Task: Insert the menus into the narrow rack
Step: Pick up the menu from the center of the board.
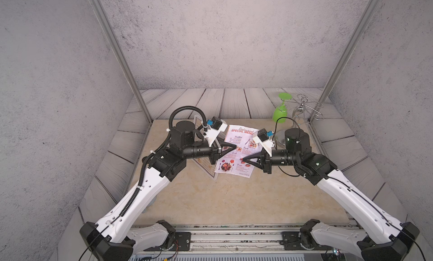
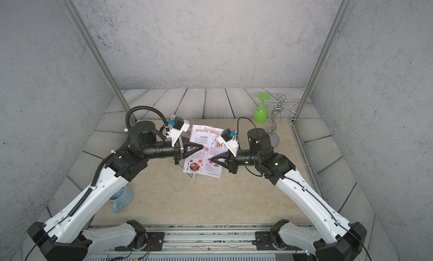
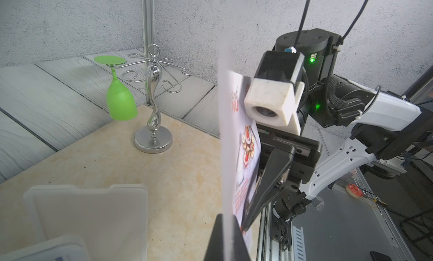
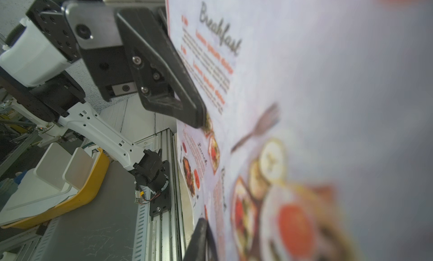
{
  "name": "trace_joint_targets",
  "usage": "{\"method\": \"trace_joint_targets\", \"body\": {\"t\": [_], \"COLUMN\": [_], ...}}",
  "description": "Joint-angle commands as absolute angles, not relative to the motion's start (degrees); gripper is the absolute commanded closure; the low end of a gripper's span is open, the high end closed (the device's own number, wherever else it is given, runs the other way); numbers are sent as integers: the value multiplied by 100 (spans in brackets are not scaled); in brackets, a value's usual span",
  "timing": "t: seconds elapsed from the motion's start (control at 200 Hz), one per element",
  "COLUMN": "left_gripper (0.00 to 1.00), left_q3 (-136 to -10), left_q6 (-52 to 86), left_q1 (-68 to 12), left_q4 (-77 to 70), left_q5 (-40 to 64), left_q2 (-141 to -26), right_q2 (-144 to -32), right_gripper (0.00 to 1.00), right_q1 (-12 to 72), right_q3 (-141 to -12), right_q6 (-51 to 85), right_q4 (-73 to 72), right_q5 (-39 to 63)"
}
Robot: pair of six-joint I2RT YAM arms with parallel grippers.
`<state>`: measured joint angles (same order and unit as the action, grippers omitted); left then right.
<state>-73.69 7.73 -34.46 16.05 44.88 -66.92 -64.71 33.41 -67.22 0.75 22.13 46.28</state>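
Centrally, menu (image 1: 236, 140) over beige tabletop (image 1: 234, 201), grey walls (image 1: 222, 37)

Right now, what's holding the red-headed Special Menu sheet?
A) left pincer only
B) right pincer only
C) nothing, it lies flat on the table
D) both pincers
D: the left pincer and the right pincer are each shut on an opposite side of the menu sheet, holding it up between them.
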Motion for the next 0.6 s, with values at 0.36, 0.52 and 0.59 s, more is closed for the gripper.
{"method": "trace_joint_targets", "body": {"t": [0.36,0.52,0.59], "left_gripper": [56,42,40], "left_q3": [-7340,-7148,-7018], "left_q6": [632,631,691], "left_q1": [-3375,-3375,-3376], "left_q4": [1706,1930,2000], "left_q5": [3869,2595,2244], "left_q2": [-6390,-5964,-5765], "right_q2": [-6599,-6526,-6513], "right_gripper": [100,100,100], "right_q1": [3323,3322,3322], "right_q3": [-6781,-6806,-6844], "right_q6": [389,546,629], "right_q4": [1948,1830,1765], "right_q5": [4140,3472,3092]}}
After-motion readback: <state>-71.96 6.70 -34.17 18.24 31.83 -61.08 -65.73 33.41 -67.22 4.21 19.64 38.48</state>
